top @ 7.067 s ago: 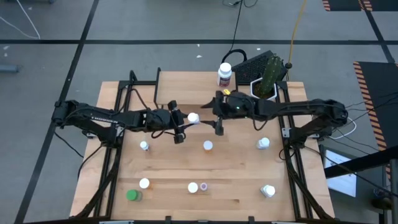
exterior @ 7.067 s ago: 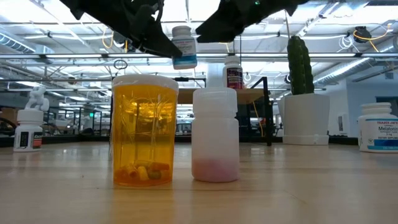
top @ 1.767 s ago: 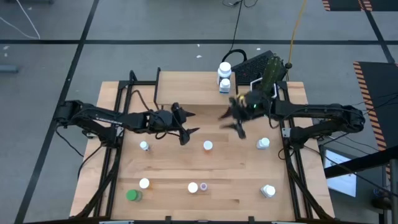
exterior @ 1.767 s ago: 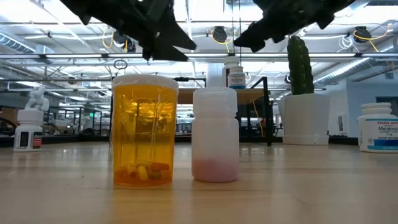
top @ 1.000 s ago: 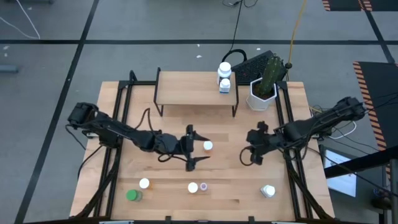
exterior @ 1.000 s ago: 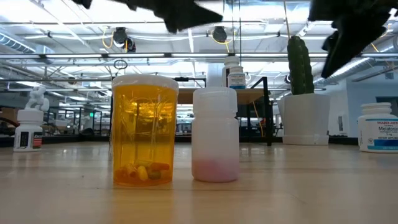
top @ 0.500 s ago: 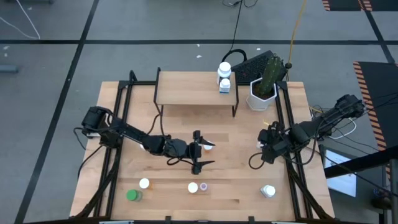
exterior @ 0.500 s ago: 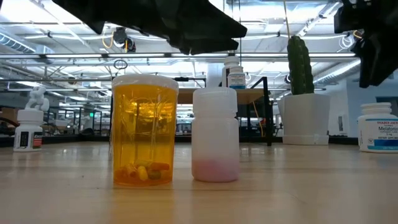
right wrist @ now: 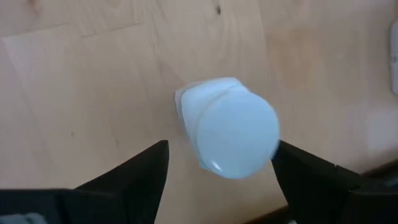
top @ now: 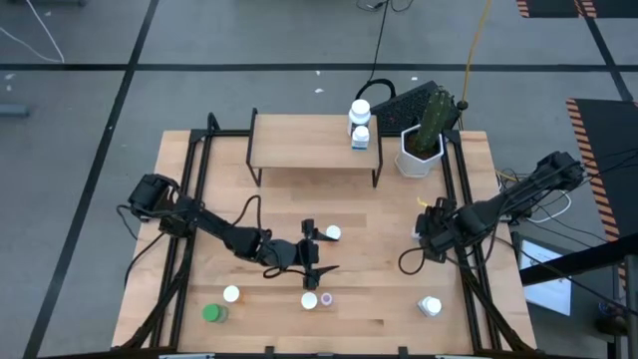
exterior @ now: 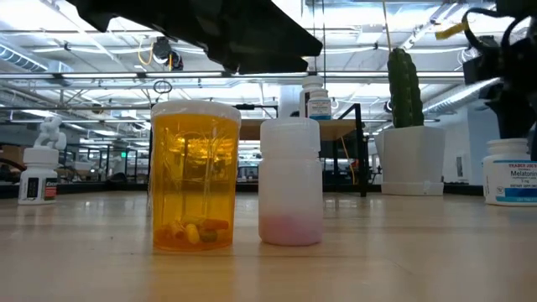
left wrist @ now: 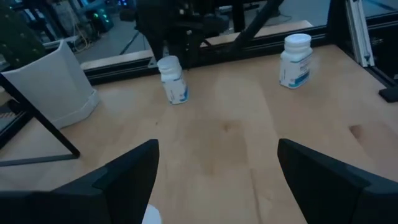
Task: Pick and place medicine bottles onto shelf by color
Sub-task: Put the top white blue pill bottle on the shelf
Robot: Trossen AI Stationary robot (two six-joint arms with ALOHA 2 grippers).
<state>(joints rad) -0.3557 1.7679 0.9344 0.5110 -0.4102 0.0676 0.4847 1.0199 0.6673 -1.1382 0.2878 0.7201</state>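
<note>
Two white-capped medicine bottles [top: 361, 122] stand on the shelf [top: 309, 142] at its right end. My right gripper [right wrist: 221, 152] points down, open, over a white bottle [right wrist: 231, 134] near the table's right edge, a finger on either side of its cap and not touching it. My left gripper [top: 317, 251] hangs open over the table's middle, pointing right. A white-capped bottle [top: 332, 233] stands by its far finger. An orange bottle [exterior: 195, 176] and a small white one [exterior: 290, 180] stand by the near edge.
A white pot with a cactus [top: 424, 140] stands right of the shelf. More bottles stand along the near edge: a white-capped one [top: 231, 294], a green one [top: 212, 313], a tiny purple one [top: 326, 298] and a white one [top: 430, 306]. Black frame rails [top: 451, 179] line both sides.
My right gripper has gone toward the table's right edge, sunk and tipped to point down over the white bottle there. My left gripper has sunk lower over the table's middle and shifted a little toward the near edge. A bottle that was in the air between my grippers now stands on the shelf.
</note>
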